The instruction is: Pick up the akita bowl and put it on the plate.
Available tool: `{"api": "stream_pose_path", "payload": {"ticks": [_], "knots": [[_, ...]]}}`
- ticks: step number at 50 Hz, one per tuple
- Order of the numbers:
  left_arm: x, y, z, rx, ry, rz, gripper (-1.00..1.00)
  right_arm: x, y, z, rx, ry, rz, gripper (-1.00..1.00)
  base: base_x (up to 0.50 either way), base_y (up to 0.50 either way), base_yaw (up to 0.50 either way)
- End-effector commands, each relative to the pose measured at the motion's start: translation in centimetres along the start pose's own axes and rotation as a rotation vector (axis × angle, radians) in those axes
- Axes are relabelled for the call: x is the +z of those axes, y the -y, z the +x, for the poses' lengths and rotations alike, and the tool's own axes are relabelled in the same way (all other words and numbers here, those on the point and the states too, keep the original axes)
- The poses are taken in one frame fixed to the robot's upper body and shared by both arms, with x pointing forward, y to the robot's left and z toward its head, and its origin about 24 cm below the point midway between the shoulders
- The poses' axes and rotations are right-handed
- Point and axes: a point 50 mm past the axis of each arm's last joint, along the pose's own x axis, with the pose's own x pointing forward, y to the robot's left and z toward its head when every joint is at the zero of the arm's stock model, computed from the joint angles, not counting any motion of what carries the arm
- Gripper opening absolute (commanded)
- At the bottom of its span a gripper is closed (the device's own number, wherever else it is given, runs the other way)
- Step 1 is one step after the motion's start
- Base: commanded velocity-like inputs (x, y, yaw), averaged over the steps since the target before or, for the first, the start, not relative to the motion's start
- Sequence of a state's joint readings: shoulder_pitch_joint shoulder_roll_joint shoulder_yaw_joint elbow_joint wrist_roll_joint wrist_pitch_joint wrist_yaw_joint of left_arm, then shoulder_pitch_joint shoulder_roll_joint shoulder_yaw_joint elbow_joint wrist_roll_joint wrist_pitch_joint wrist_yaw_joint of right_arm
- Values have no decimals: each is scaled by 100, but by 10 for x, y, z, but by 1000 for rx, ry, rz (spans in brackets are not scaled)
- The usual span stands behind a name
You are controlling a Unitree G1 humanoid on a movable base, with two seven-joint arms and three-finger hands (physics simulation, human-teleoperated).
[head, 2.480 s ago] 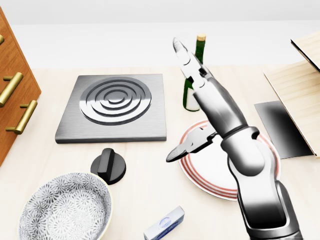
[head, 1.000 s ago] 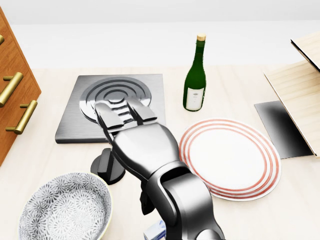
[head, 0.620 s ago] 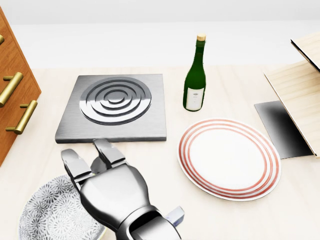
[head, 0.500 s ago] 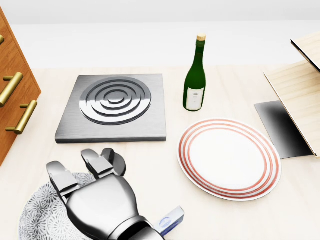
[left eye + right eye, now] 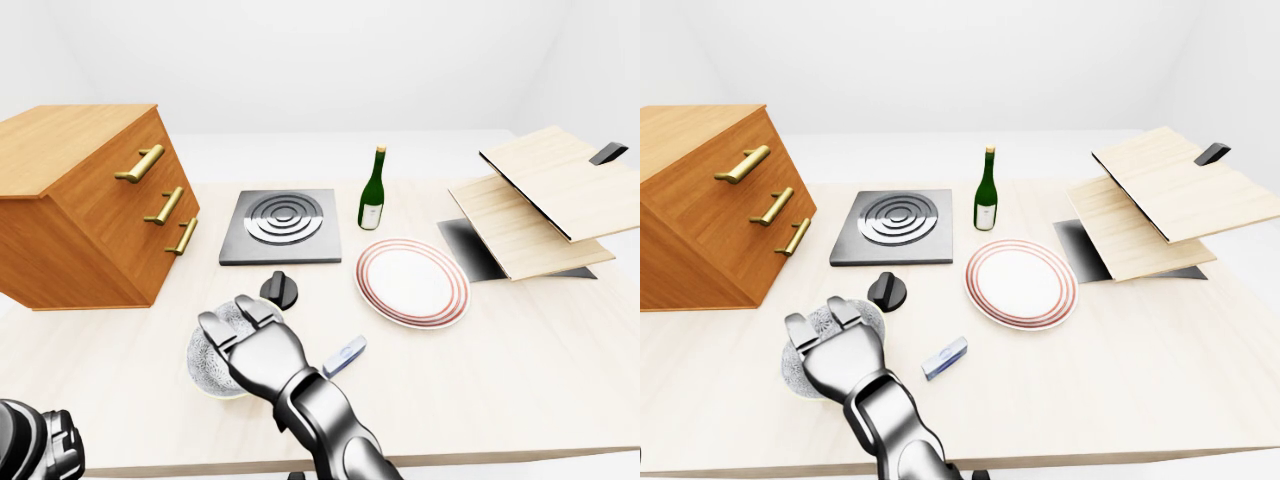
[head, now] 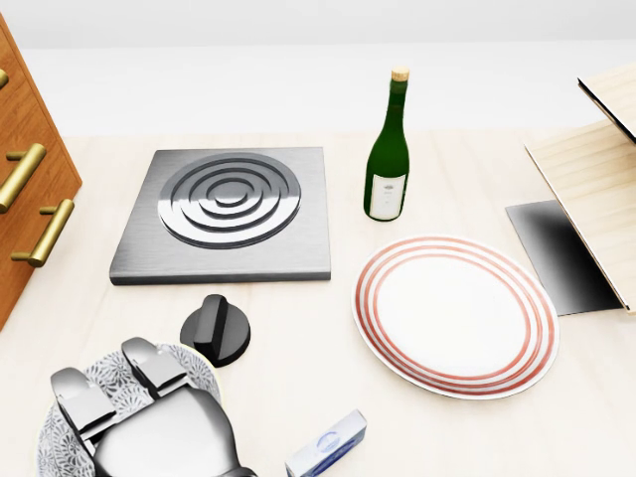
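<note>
The akita bowl (image 6: pixel 198 369) sat at the near left of the table (image 6: pixel 298 328), mostly covered by the right hand (image 6: pixel 139 422). Its fingers (image 6: pixel 151 362) lay extended over the bowl and did not visibly grip it. A black knob (image 6: pixel 216 331) stood just beyond, and the plate (image 6: pixel 455 316) lay well apart to the right. No view showed the whole drawer cabinet (image 5: pixel 90 200). Only the left-eye view caught the left hand (image 5: pixel 40 445), in its bottom-left corner, where I could not tell the state of its fingers.

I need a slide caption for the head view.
Right hand open over the bowl; plate to the right.
</note>
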State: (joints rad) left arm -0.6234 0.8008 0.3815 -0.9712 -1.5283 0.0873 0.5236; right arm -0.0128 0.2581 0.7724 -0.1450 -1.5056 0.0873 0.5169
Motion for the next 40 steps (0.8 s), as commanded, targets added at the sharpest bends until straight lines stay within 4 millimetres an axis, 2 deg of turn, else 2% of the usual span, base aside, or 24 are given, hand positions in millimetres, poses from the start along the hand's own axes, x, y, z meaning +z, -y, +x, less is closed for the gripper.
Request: {"api": "stream_pose_path", "payload": {"ticks": [1,11,20,29,40], "knots": [[0,0,0,-1,-2,0,100,-7,-17,4,10,-10,36,100,0,0,0],[-1,-1,-1,6,4,2,100,-10,-26,5,23,-18,57,100,0,0,0],[-1,-1,-2,7,2,2,100,-12,-46,6,53,-26,89,100,0,0,0],[0,0,-1,4,2,-3,100,-7,-55,6,73,-11,102,100,0,0,0],[-1,-2,-1,11,8,-1,100,-23,-69,12,94,-66,134,100,0,0,0]]}}
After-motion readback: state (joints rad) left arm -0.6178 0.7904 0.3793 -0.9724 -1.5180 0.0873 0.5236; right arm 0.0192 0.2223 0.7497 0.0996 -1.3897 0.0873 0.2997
